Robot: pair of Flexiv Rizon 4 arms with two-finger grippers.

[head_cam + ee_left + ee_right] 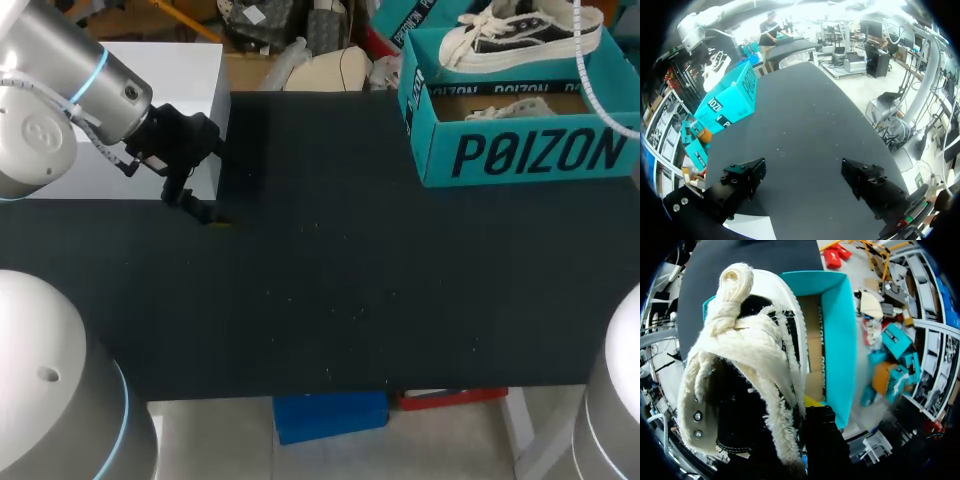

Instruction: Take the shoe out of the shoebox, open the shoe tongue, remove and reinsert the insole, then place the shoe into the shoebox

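Right hand (801, 415) holds the shoe (520, 32) by its fleecy collar, aloft just above the shoebox (520, 150) at its rear wall. The shoe has a black canvas upper, a white rubber sole and thick, fuzzy cream laces. The shoebox is rectangular teal cardboard, open, with a brown interior, and stands on the matte black tabletop (350, 280). Left hand (205, 212) is well apart from the shoebox, well above the tabletop, its fingers spread wide and gripping nothing.

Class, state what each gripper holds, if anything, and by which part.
The right gripper holds the shoe by the side of its fleecy collar, above the shoebox; only one jaw shows. The left gripper, jaws open, holds nothing.
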